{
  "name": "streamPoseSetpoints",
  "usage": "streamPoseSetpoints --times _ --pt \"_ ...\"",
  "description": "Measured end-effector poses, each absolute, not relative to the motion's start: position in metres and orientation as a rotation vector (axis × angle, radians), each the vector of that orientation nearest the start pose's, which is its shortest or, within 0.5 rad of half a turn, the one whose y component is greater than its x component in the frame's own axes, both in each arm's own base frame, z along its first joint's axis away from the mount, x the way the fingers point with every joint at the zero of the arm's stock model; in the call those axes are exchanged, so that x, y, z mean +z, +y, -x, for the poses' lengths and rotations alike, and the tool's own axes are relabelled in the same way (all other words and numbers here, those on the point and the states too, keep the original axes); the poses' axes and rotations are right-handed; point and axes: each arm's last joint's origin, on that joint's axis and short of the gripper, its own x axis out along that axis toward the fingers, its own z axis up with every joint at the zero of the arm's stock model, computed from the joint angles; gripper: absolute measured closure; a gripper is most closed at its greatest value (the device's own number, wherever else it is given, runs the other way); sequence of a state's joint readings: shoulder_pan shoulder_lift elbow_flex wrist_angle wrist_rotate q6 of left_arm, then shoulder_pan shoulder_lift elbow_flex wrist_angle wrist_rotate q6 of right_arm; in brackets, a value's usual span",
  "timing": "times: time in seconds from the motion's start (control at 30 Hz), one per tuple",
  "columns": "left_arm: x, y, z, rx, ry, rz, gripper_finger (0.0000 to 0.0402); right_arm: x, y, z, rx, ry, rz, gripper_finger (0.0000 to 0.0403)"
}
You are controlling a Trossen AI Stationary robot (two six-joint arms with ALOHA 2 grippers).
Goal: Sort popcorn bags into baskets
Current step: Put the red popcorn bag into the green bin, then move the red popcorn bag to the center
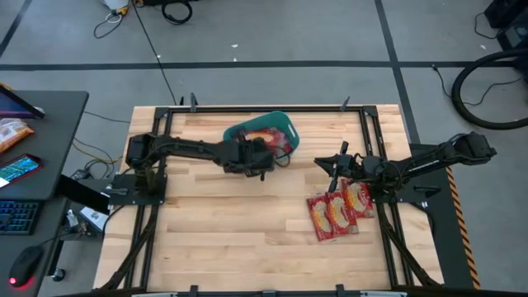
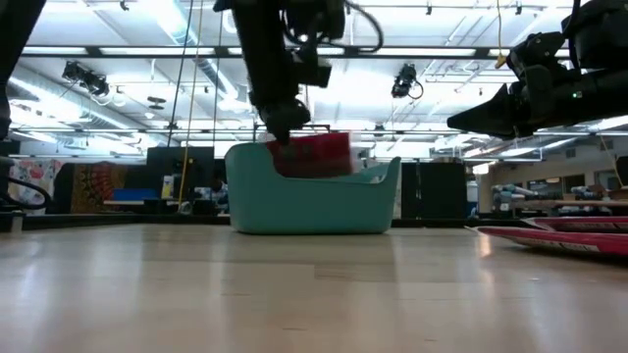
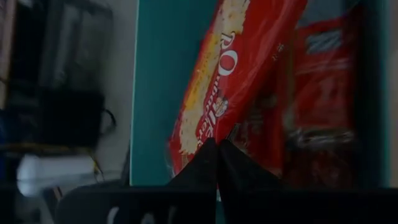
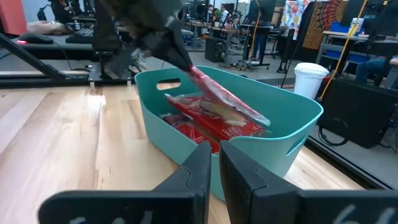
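Holding a popcorn bag (image 4: 221, 99) pinched over the teal basket (image 1: 280, 124), the left gripper (image 2: 280, 132) seems poised to drop it in. Further right, three bags (image 1: 338, 213) wait beneath the right gripper (image 1: 323, 163), nearly closed and empty.

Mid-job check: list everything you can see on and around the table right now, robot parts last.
Tub: one, teal, far middle of the table.
Held bag: one, red with yellow print, over the tub, pinched by the left gripper.
Bags in the tub: red, at least two; exact count hidden.
Bags on the table: about three, red, overlapping, near right side.
Table: one, light wood, black frame.
Desk: one, dark, left of the table, with a phone and keyboard.
Left gripper: jaws shut on the held bag, above the tub.
Right gripper: jaws nearly closed, empty, above the table right of the tub.
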State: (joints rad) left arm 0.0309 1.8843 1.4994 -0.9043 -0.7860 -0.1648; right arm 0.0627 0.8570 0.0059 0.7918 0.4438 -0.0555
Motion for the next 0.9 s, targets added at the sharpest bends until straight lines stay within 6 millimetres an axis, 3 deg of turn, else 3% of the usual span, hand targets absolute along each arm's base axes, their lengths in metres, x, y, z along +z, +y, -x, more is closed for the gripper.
streamPoseSetpoints --times 0.27,0.43,0.7,0.9 --pt "0.230 0.052 -0.369 0.820 1.189 -0.155 0.0394 0.153 -0.003 -0.148 -0.380 0.068 0.069 0.0364" --pt "0.231 0.050 -0.370 0.826 1.177 -0.141 0.0352 0.153 -0.003 -0.148 -0.380 0.068 0.069 0.0364" --pt "0.233 0.034 -0.372 0.750 1.176 -0.199 0.0260 0.153 -0.003 -0.148 -0.379 0.069 0.070 0.0364" --pt "0.240 0.005 -0.383 0.521 1.103 -0.205 0.0246 0.153 -0.003 -0.148 -0.379 0.069 0.069 0.0364"
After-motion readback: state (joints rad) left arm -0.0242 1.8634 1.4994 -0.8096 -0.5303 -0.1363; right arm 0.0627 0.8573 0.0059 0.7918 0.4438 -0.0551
